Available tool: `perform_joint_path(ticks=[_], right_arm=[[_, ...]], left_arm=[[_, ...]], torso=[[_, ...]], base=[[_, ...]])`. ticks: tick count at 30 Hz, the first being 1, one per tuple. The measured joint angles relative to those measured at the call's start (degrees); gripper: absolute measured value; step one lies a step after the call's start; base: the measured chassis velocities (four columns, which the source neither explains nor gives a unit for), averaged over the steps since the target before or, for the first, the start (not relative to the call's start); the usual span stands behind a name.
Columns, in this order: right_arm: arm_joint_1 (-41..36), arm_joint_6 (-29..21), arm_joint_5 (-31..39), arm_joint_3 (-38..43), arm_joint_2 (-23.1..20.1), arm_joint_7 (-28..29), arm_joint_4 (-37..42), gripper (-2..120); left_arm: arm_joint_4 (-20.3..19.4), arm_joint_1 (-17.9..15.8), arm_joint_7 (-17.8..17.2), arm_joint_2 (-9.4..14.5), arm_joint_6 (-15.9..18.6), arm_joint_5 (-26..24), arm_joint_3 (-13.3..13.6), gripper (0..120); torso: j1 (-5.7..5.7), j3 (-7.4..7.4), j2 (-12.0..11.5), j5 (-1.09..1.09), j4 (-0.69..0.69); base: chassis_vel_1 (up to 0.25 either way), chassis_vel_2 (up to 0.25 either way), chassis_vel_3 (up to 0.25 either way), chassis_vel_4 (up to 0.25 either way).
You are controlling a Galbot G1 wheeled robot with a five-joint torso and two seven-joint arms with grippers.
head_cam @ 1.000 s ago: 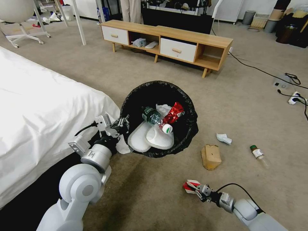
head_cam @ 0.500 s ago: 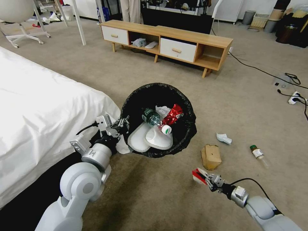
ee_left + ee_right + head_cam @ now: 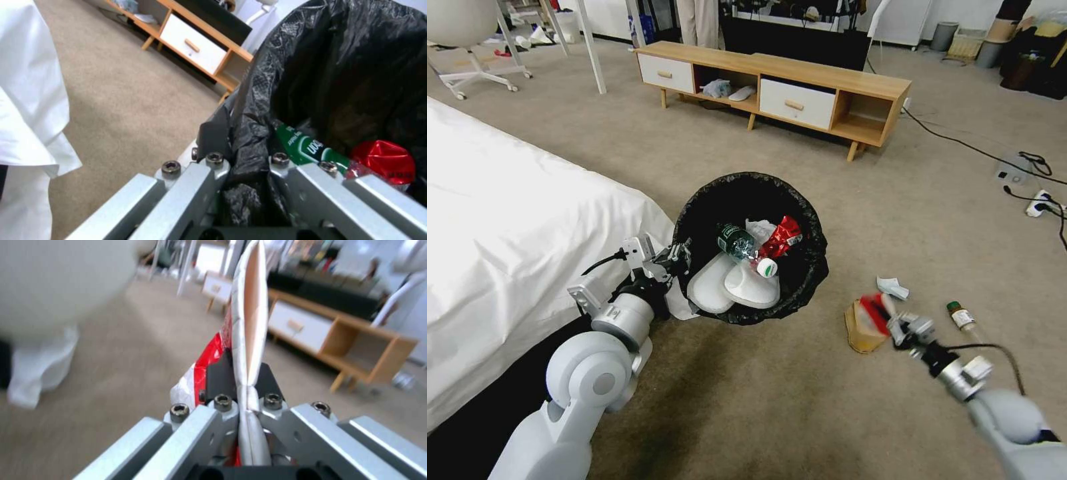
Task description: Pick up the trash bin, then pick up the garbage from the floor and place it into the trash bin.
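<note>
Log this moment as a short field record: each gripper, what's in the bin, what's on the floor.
left gripper: shut on trash bin rim, bin held off floor
right gripper: shut on red-and-white packet, above paper bag
in bin: bottle, red wrapper, slippers
on floor: paper bag, tissue, second bottle

Packet blurred beyond detail.

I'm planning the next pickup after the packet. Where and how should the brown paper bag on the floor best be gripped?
The brown paper bag lies flat on the carpet, so probably pinch its raised, folded far end, coming from above. The right gripper, shut on the packet, hovers over it; the left gripper holds the trash bin.
</note>
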Motion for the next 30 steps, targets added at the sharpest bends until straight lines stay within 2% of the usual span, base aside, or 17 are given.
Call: perform_joint_path(ticks=[6,15,18,19,22,26,30], right_arm=[[-0.2,-0.8,4.4,4.8,-0.7,0.7,8.0,0],[2.4,-1.0,9.3,4.7,-1.4,0.6,12.7,0],[3.7,-1.0,16.0,4.0,-2.5,-1.2,17.7,0],[3.7,-1.0,16.0,4.0,-2.5,-1.2,17.7,0],[3.4,-1.1,20.5,3.4,-3.2,-3.6,22.2,0],[2.8,-1.5,22.3,2.6,-3.9,-4.6,24.6,0],[2.5,-2.1,23.3,1.1,-5.4,-6.0,26.5,0]], left_arm=[[-1.3,0.9,-1.5,1.0,0.8,-1.8,-0.1,3],[-2.7,1.5,-4.1,2.1,3.1,-6.2,-0.6,3],[-3.2,1.4,-8.3,2.3,6.6,-13.0,-0.4,3],[-3.2,1.4,-8.3,2.3,6.6,-13.0,-0.4,3],[-3.2,0.7,-10.8,2.3,8.9,-17.1,0.8,3],[-2.6,0.0,-11.7,2.3,9.7,-19.0,1.9,3],[-0.3,-1.5,-12.0,3.1,10.5,-21.4,4.0,3]], torso=[[0.0,0.0,0.0,-0.01,0.01],[0.0,0.0,0.0,0.0,0.03],[0.0,0.0,0.0,-0.01,0.02],[0.0,0.0,0.0,-0.01,0.02],[0.0,0.0,0.0,-0.01,0.02],[0.0,0.0,0.0,-0.01,0.01],[0.0,0.0,0.0,-0.01,0.0]], base=[[0.0,0.0,0.0,0.0],[0.0,0.0,0.0,0.0],[0.0,0.0,0.0,0.0],[0.0,0.0,0.0,0.0],[0.0,0.0,0.0,0.0],[0.0,0.0,0.0,0.0],[0.0,0.0,0.0,0.0]])
